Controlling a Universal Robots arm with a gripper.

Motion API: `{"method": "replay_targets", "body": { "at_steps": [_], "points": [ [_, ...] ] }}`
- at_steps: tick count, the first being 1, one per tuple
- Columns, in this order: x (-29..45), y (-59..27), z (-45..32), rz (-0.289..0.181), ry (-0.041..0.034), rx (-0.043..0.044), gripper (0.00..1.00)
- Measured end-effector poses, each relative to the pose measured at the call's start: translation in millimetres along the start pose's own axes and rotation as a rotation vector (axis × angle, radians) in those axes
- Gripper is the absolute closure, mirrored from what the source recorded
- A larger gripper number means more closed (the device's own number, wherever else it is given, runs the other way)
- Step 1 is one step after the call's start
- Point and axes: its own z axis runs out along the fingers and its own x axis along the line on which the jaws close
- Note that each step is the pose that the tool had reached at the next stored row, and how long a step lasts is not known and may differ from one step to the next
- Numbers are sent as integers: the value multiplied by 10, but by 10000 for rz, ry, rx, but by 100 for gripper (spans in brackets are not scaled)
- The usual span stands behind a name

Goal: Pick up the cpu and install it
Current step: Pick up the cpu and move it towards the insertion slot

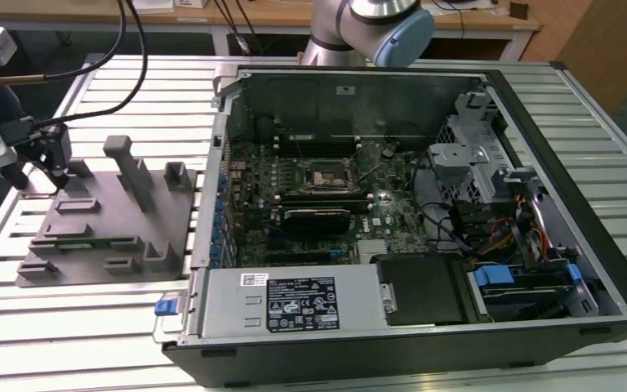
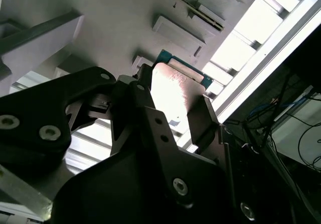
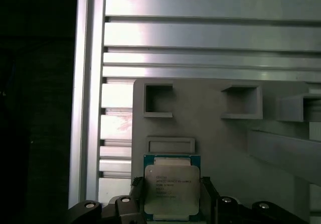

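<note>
Cpu (image 3: 172, 186), silver top up, lay clamped between the black fingers (image 3: 207, 199) of the claw (image 1: 42, 181), which was closed narrow on its opposite edges over a corner of the grey fixture (image 1: 85, 216). The fixture stood on the slatted table (image 1: 74, 327) at the exterior view's left, beside the open computer case (image 1: 346, 102).

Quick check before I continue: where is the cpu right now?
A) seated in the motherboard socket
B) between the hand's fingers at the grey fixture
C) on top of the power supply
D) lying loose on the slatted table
B: in the first wrist view the cpu sits between the fingers of the hand, which are close against two of its sides, over the grey fixture outside the computer case.
</note>
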Motion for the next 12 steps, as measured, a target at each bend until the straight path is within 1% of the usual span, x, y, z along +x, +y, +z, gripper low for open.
{"method": "replay_targets", "body": {
  "at_steps": [12],
  "points": [
    [1,4,-85,0,0,0,47]
  ]
}}
